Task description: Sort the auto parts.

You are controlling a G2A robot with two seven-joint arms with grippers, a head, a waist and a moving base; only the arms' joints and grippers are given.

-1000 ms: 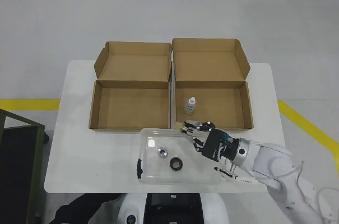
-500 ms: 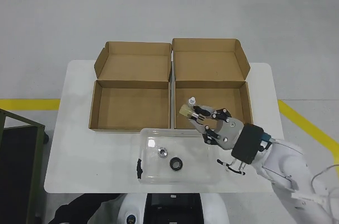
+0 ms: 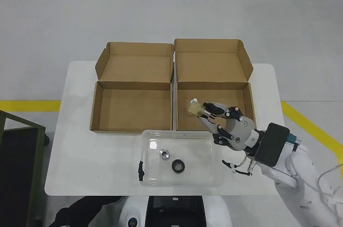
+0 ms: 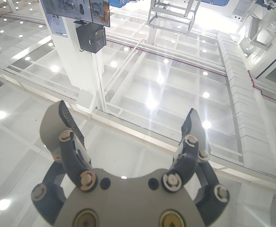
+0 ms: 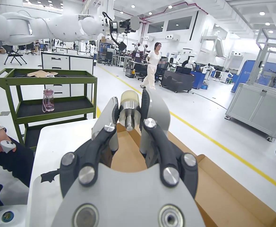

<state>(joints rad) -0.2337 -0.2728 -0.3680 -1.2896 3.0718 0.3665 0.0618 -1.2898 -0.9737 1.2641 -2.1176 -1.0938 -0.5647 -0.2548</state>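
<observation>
My right gripper [image 3: 207, 113] is shut on a small metal part with a cream rubber cap [image 3: 195, 107]. It holds the part over the near left corner of the right cardboard box [image 3: 239, 108]. In the right wrist view the part [image 5: 128, 113] sits between the fingers with its threaded stud pointing back at the camera, and the right gripper [image 5: 129, 100] is above brown cardboard [image 5: 222, 185]. A clear plastic tray [image 3: 200, 164] at the table's front holds a silver nut [image 3: 164, 153] and a black ring [image 3: 178, 166]. My left gripper [image 4: 127, 114] is open, holds nothing and points up at the ceiling.
An open cardboard box [image 3: 131, 108] lies to the left of the right box, both with their lids folded back. A strip of black tape [image 3: 140, 170] sticks to the tray's left edge. Beyond the table, the right wrist view takes in a green cart [image 5: 45, 90].
My right gripper has carried the capped part from above the tray's back right corner up and away, to over the right box. The nut and ring have not moved.
</observation>
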